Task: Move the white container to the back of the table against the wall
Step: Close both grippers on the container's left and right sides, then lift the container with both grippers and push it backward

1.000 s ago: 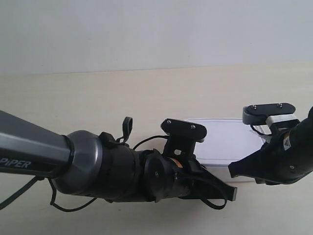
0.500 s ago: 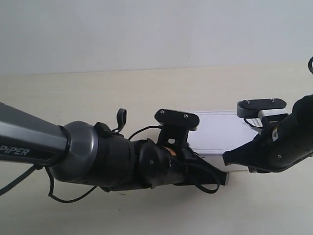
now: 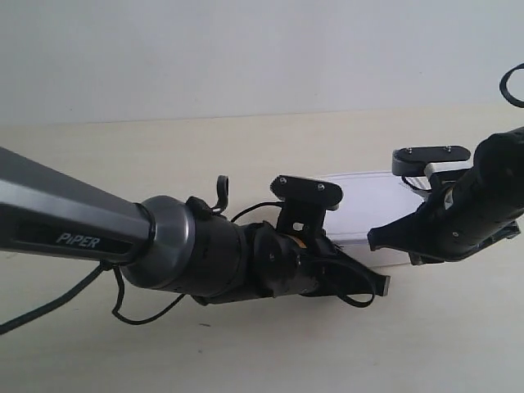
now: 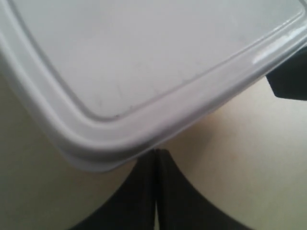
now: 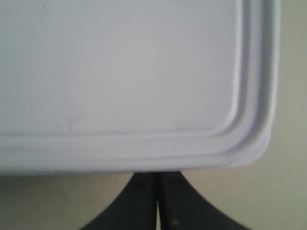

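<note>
The white container [image 3: 370,203] lies flat on the table [image 3: 147,164], some way in front of the wall [image 3: 246,57]. Its lid fills the upper part of the left wrist view [image 4: 144,57] and the right wrist view [image 5: 120,72]. My left gripper [image 4: 156,152] is shut with nothing in it, its tips meeting a rounded corner of the box. My right gripper [image 5: 157,174] is also shut and empty, its tips against the box's long side near another corner. In the exterior view, the left-hand arm's gripper [image 3: 379,283] and the right-hand arm's gripper [image 3: 374,240] both sit at the box's near side.
The large grey arm [image 3: 74,229] with loose black cables crosses the near left of the table. A dark part of the other gripper [image 4: 288,84] shows beside the box. Bare table lies between the box and the wall.
Both arms and the white container have shifted away from the camera, toward the wall. Both grippers stay shut against its near side.
</note>
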`<state>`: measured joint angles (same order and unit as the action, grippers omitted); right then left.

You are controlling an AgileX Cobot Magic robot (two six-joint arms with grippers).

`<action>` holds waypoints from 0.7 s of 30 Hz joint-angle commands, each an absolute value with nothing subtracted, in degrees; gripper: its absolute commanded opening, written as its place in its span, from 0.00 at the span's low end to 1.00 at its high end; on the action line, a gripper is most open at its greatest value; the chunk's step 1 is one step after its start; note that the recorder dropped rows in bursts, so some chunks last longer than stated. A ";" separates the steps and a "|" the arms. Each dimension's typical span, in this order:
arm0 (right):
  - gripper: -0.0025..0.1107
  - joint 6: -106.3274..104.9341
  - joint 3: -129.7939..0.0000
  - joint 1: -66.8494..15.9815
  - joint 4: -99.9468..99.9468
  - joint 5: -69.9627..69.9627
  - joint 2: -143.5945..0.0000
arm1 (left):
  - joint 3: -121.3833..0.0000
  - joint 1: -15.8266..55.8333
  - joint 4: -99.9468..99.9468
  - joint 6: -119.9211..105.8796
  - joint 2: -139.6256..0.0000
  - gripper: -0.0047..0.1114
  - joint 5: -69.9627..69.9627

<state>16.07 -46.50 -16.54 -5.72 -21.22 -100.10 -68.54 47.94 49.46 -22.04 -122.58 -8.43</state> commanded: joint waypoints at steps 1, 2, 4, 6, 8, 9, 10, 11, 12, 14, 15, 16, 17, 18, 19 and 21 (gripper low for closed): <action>0.02 15.49 -49.03 -16.21 -6.28 -20.87 -101.96 | -70.10 46.66 49.86 -22.34 -122.56 0.04 -8.28; 0.02 15.34 -49.53 -16.21 -6.39 -20.87 -102.20 | -70.15 46.42 49.86 -22.34 -122.56 0.04 -8.28; 0.02 15.01 -50.55 -16.21 -6.39 -20.87 -102.94 | -70.37 45.56 49.86 -22.72 -122.56 0.04 -8.15; 0.02 15.01 -51.72 -16.21 -6.39 -21.10 -103.94 | -70.73 44.62 49.86 -23.43 -122.56 0.04 -7.27; 0.02 15.01 -52.75 -16.21 -6.39 -21.22 -104.69 | -71.35 43.77 49.86 -24.07 -122.56 0.04 -6.18; 0.02 14.69 -53.16 -16.21 -6.39 -21.22 -105.13 | -71.96 43.32 49.86 -24.05 -122.56 0.04 -5.48; 0.02 14.53 -53.45 -16.21 -6.39 -21.22 -105.38 | -72.48 42.80 49.86 -24.05 -122.56 0.04 -4.91; 0.02 14.53 -53.81 -16.21 -6.39 -21.22 -105.71 | -72.88 42.49 49.86 -24.05 -122.56 0.04 -4.80; 0.02 14.53 -54.09 -16.21 -6.39 -21.22 -105.94 | -73.23 42.14 49.86 -24.05 -122.56 0.04 -4.64; 0.02 14.32 -54.70 -16.21 -6.39 -21.11 -106.31 | -74.05 41.51 49.86 -24.66 -122.56 0.04 -4.28; 0.02 14.19 -55.21 -16.21 -6.39 -21.11 -106.57 | -74.42 41.16 49.86 -25.03 -122.56 0.04 -4.13; 0.02 14.19 -55.63 -16.21 -6.39 -21.11 -106.87 | -74.69 41.02 49.86 -25.29 -122.56 0.04 -3.70; 0.02 14.19 -56.15 -16.21 -6.39 -21.22 -107.08 | -74.84 40.91 49.75 -25.29 -122.56 0.04 -3.70; 0.02 14.19 -56.48 -16.21 -6.39 -21.22 -107.31 | -74.84 40.76 49.75 -25.29 -122.56 0.04 -3.96; 0.02 14.19 -57.11 -16.21 -6.39 -21.22 -107.58 | -74.84 40.61 49.75 -25.29 -122.56 0.04 -4.08; 0.02 14.19 -58.11 -16.21 -6.39 -21.45 -108.26 | -74.84 40.48 49.65 -25.77 -122.70 0.04 -4.08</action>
<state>14.64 -56.74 -16.54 -5.72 -21.45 -107.49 -74.44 40.84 49.57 -25.06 -122.91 -3.84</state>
